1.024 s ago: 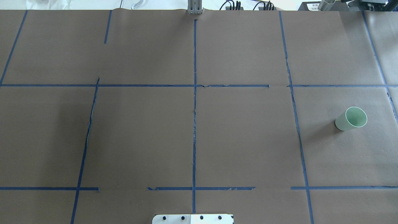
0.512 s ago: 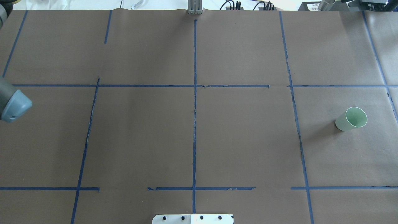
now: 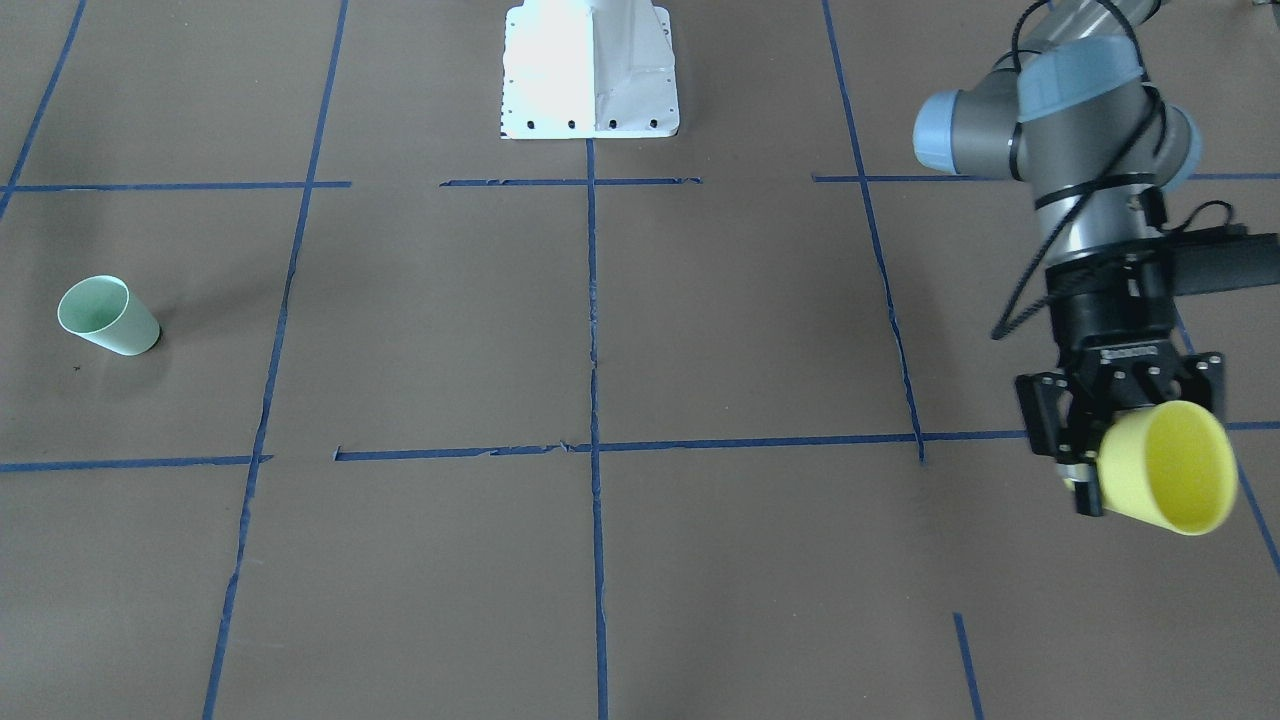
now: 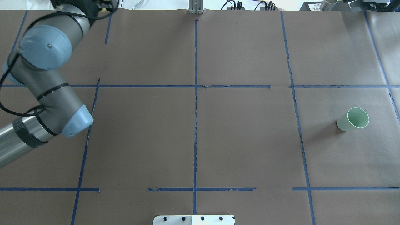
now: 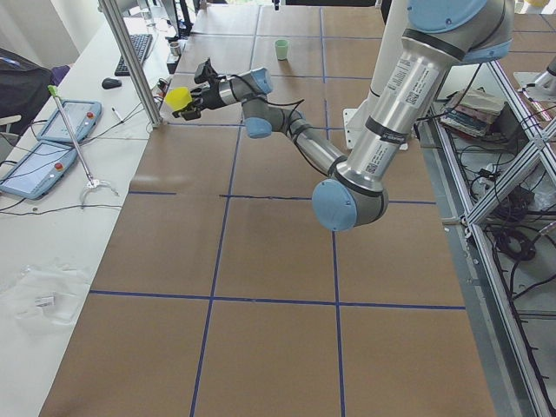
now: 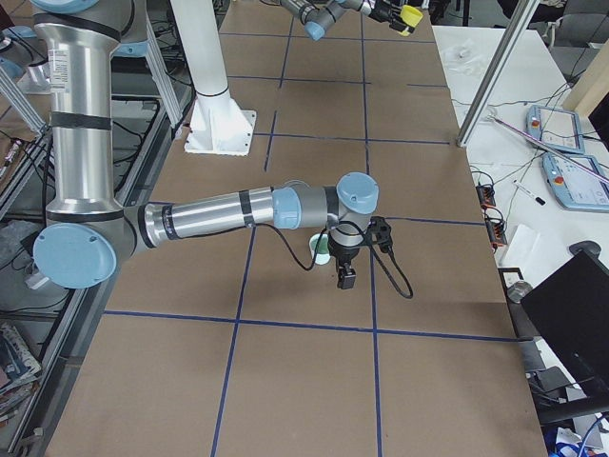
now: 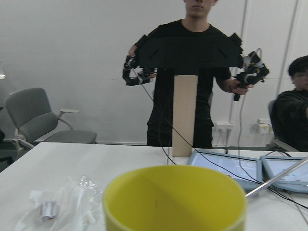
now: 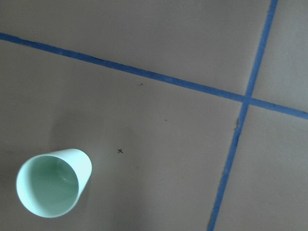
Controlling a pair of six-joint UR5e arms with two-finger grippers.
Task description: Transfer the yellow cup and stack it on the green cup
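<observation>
The yellow cup hangs above the table, tipped on its side, with my left gripper shut on its lower body. Its rim fills the bottom of the left wrist view. It also shows at the table's far edge. The green cup stands upright on the brown table at the opposite end. My right gripper hovers well above the table, some way off from the green cup. I cannot tell whether it is open or shut.
The white base plate sits at the robot's side of the table. Blue tape lines cross the brown cover. A white side table with tablets and a metal post lies beyond the yellow cup. People stand there.
My left arm has swung into the overhead view from the left edge and now reaches toward the far left corner. The green cup has not moved.
</observation>
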